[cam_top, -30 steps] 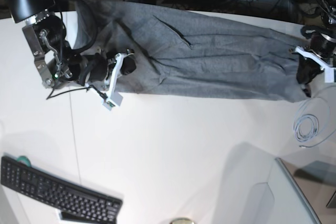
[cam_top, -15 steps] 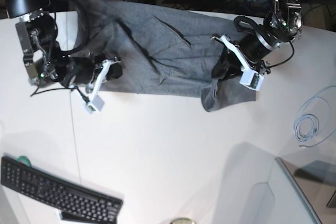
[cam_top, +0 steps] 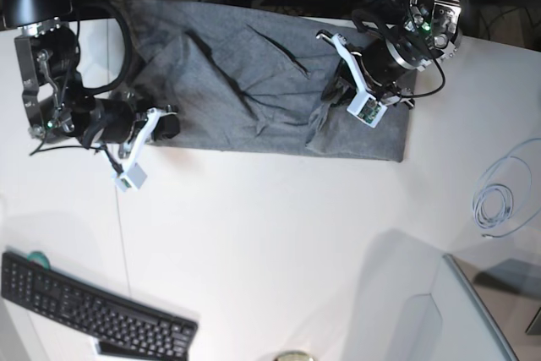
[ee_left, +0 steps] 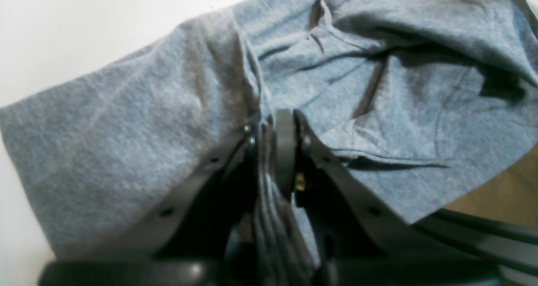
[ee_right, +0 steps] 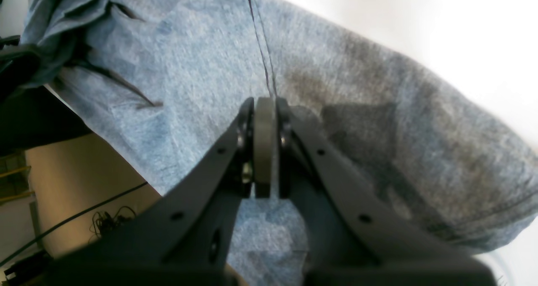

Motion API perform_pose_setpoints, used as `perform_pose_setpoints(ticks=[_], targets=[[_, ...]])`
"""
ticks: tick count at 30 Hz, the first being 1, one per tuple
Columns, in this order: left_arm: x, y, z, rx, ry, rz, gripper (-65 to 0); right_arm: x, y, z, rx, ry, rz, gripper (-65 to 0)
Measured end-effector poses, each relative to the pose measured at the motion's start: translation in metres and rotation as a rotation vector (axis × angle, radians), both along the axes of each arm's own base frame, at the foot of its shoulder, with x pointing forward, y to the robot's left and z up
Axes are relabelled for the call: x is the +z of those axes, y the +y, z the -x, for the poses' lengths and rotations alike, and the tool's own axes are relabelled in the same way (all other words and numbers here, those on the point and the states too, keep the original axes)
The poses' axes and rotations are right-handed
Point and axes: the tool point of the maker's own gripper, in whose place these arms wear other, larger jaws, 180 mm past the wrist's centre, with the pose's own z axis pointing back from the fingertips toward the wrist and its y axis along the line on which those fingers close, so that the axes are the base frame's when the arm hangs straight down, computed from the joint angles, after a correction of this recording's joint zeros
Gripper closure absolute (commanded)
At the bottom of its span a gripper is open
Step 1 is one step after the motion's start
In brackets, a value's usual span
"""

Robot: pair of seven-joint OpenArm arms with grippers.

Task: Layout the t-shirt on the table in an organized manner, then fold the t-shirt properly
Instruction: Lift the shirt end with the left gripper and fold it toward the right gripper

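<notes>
Left claw: the left gripper (ee_left: pixel 273 151) has its two jaws pressed together on a bunch of grey cloth; folds of the t-shirt (ee_left: pixel 138 122) run down between the fingers toward the camera, so it is clamped on the t-shirt.
Under the left claw: in the base view this gripper (cam_top: pixel 338 89) stands over the doubled-over end of the t-shirt (cam_top: pixel 245 82); a flap lies on top of the main body there, with deep creases just beyond the fingertips.
Right claw: the right gripper (ee_right: pixel 265 147) has its jaws together as well. The cloth lies spread under and beyond the tips, but I cannot tell if any cloth is really caught between them.
Around the right claw: in the base view the right gripper (cam_top: pixel 165 120) sits at the opposite short end of the garment, at its near edge, and the white table (cam_top: pixel 270 234) is bare just beside it.
Where the shirt is: it lies as a long band at the far side of the table, near the curved far edge, and one corner seems to hang over that edge.
Step in hand: I judge it is the fold of one end over the middle.
How to do it well: carry the held end low and straight along the band, line its edge with the near edge, and pin the other end down so that the band does not slide. Release only when the flap lies flat.
Farther away: a black keyboard (cam_top: pixel 93 306) and a coil of pale cable (cam_top: pixel 494 205) are well apart from both claws.
</notes>
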Motion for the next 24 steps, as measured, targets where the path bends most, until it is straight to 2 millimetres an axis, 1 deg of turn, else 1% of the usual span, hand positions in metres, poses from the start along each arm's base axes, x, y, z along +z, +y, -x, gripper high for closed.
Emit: perform_pose_setpoints(ticks=[4, 7, 10, 15, 20, 22, 24], targets=[[-0.002, 0.000, 0.000, 0.000, 0.004, 0.002, 0.0, 0.000, -0.001, 0.000, -0.003, -0.001, 0.000, -2.3], [-0.013, 0.003, 0.004, 0.008, 0.037, -0.004, 0.0, 0.000, -0.001, 0.000, -0.003, 0.000, 0.000, -2.3], [-0.019, 0.004, 0.008, 0.007, 0.057, -0.007, 0.0, 0.000, -0.001, 0.000, -0.004, 0.000, -0.001, -2.3], [-0.016, 0.003, 0.004, 0.006, 0.048, 0.000, 0.0, 0.000, -0.001, 0.000, -0.004, 0.000, 0.000, -2.4], [-0.014, -0.005, 0.003, 0.010, 0.040, 0.016, 0.0, 0.000, -0.001, 0.000, -0.004, 0.000, 0.000, -2.4], [-0.011, -0.006, -0.001, 0.010, 0.028, 0.018, 0.0, 0.000, -0.001, 0.000, -0.004, 0.000, 0.001, -2.4], [-0.008, -0.013, -0.006, -0.003, 0.014, 0.020, 0.0, 0.000, -0.001, 0.000, -0.004, 0.001, -0.002, -2.4]])
